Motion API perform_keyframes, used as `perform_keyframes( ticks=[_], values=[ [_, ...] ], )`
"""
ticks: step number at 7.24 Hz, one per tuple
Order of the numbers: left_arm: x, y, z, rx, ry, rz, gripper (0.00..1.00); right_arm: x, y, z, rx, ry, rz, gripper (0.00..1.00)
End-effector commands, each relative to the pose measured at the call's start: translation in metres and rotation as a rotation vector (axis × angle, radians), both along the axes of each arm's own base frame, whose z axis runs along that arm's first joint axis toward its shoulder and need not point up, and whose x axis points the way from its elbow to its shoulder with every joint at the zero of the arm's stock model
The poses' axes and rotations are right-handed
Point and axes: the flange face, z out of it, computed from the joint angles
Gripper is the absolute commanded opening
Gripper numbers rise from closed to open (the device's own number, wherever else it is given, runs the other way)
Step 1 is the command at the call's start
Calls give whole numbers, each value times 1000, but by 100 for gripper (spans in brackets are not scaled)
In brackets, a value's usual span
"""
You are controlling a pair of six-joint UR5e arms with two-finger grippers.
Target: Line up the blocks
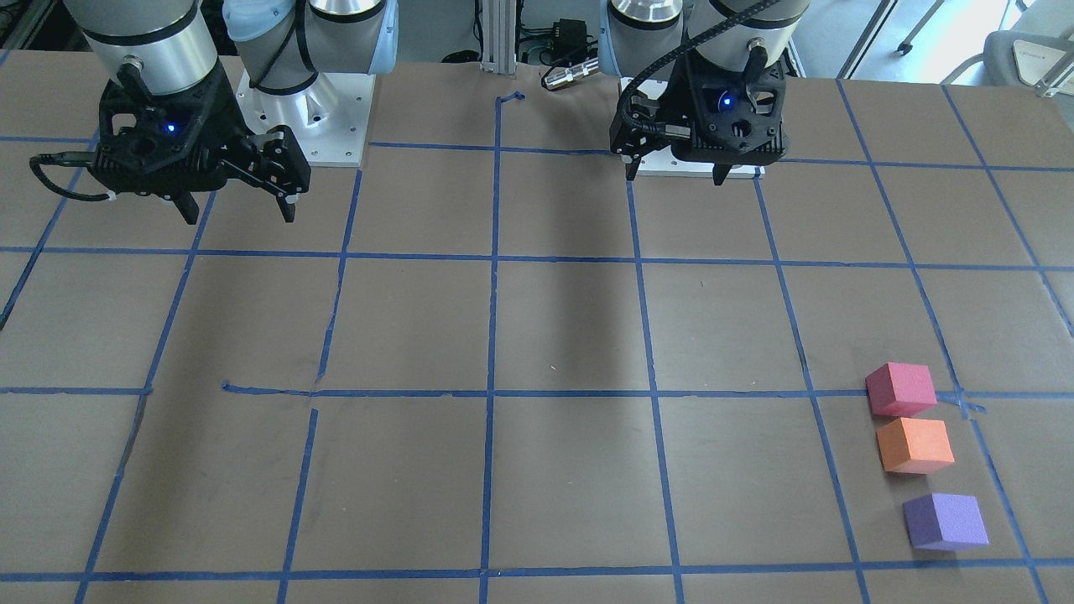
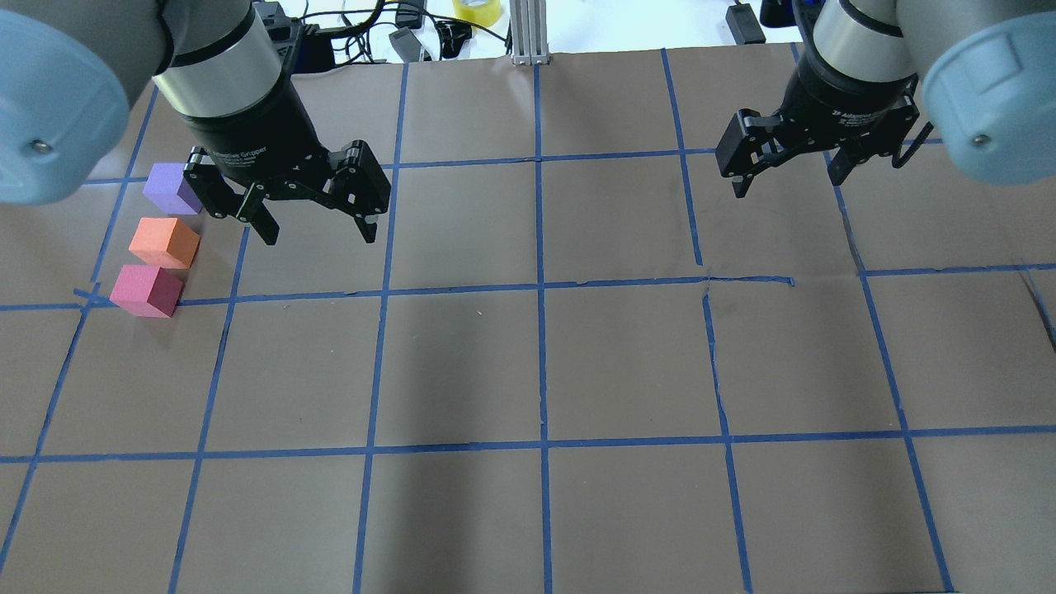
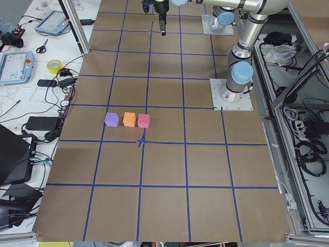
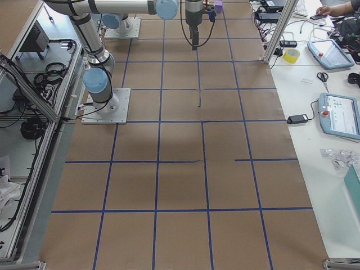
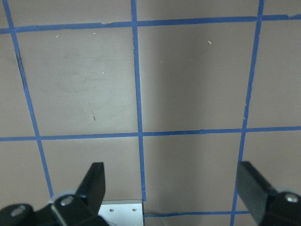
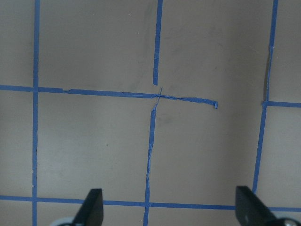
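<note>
Three blocks lie in a row on the brown table at my far left: the pinkish-red block, the orange block close beside it, and the purple block a small gap further on. They also show in the exterior left view: purple, orange, pinkish-red. My left gripper is open and empty, raised above the table and apart from the blocks. My right gripper is open and empty, raised on the other side.
Blue tape lines mark a grid on the table. Each arm stands on a metal base plate at the robot's edge. A yellow tape roll and cables lie beyond the far edge.
</note>
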Motion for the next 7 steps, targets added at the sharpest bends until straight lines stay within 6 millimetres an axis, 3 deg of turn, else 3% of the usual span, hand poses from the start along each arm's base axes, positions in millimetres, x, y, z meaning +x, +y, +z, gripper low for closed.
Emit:
perform_keyframes(
  ticks=[1, 3, 7],
  values=[
    [23, 1, 19, -58, 10, 50, 99, 1, 1, 0, 1, -6, -3, 100],
    [38, -6, 33, -166, 12, 76, 100, 1, 2, -1, 2, -6, -6, 100],
    [37, -5, 34, -179, 17, 75, 100, -2, 1, -3, 7, 6, -9, 100]
  ],
)
